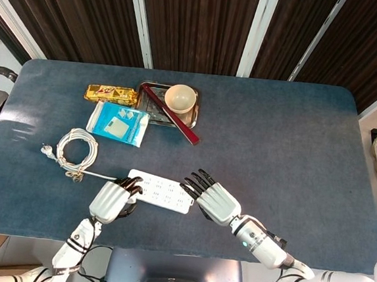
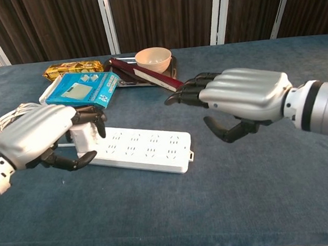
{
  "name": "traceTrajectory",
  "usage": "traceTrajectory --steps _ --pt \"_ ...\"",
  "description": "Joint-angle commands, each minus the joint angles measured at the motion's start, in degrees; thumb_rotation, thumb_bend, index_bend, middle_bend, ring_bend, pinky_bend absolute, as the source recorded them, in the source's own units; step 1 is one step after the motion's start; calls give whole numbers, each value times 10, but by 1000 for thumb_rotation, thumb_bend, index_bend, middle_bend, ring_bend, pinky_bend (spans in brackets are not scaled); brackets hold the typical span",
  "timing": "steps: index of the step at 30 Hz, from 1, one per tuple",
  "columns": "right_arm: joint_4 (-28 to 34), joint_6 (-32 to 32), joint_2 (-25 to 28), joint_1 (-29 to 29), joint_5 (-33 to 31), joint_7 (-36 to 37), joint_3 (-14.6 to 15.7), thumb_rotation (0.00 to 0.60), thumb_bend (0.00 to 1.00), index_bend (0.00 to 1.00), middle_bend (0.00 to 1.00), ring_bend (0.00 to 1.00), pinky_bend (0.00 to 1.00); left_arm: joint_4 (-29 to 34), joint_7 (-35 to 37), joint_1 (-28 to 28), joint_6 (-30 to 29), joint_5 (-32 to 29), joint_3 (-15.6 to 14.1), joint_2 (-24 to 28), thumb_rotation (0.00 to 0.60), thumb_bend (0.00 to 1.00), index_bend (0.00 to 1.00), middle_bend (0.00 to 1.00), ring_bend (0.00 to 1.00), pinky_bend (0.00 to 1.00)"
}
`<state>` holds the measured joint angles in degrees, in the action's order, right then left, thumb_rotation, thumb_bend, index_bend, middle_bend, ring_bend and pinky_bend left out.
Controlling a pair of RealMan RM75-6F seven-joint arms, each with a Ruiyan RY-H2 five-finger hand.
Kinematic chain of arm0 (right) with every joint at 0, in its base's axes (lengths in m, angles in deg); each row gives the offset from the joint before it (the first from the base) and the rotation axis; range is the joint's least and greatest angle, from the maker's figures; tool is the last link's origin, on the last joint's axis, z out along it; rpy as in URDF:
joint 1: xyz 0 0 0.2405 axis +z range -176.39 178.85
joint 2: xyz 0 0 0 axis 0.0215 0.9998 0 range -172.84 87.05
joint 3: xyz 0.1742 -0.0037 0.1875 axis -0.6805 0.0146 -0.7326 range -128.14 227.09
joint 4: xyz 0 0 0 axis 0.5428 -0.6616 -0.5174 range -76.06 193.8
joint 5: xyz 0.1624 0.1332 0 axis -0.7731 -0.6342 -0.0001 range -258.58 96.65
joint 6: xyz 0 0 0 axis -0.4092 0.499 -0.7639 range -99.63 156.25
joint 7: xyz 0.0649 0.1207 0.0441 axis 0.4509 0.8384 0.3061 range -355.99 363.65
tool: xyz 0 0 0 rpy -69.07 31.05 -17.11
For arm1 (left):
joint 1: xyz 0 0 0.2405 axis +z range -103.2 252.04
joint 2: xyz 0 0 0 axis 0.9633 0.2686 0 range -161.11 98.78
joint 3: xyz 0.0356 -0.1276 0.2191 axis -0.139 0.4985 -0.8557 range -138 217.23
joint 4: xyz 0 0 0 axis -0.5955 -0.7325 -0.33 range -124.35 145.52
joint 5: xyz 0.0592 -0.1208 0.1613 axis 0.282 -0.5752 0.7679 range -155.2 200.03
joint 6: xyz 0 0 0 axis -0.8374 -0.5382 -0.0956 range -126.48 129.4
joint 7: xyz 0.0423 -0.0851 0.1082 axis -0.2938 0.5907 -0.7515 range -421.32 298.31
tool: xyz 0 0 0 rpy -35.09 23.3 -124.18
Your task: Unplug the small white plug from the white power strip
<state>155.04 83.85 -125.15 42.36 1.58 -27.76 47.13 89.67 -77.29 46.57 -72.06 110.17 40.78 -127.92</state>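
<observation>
The white power strip (image 1: 161, 191) (image 2: 149, 149) lies flat near the table's front edge. My left hand (image 1: 112, 200) (image 2: 39, 136) is at the strip's left end and grips the small white plug (image 2: 85, 138) between thumb and fingers. The plug sits over that end of the strip; whether it still touches the strip I cannot tell. From the head view the hand hides the plug. My right hand (image 1: 213, 197) (image 2: 243, 96) hovers above and to the right of the strip, fingers spread and holding nothing.
The strip's cord runs left to a coiled white cable (image 1: 75, 149) (image 2: 13, 118). Behind the strip lie a blue box (image 1: 119, 123) (image 2: 81, 90), a gold snack pack (image 1: 110, 94) (image 2: 73, 68), and a metal tray holding a cream bowl (image 1: 180, 99) (image 2: 153, 58) and a dark red bar (image 1: 177, 119).
</observation>
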Motion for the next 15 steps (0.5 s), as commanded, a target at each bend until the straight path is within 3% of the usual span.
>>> traceTrajectory --steps 1,5,10,15 --pt "26 22 30 -12 20 9 3 600 864 128 183 0 0 -28 16 14 12 -16 -12 3 600 628 409 443 377 426" --pt "47 43 61 -26 39 19 11 600 864 115 175 0 0 -87 48 24 17 -20 -19 -8 600 521 315 337 300 344" --pt "62 51 88 -35 43 19 14 600 851 102 169 0 0 -109 79 28 28 -28 -15 -1 600 456 32 57 71 225" --pt "79 69 114 -50 54 27 18 600 826 73 159 0 0 -90 78 36 21 -21 -22 34 600 411 0 0 0 143"
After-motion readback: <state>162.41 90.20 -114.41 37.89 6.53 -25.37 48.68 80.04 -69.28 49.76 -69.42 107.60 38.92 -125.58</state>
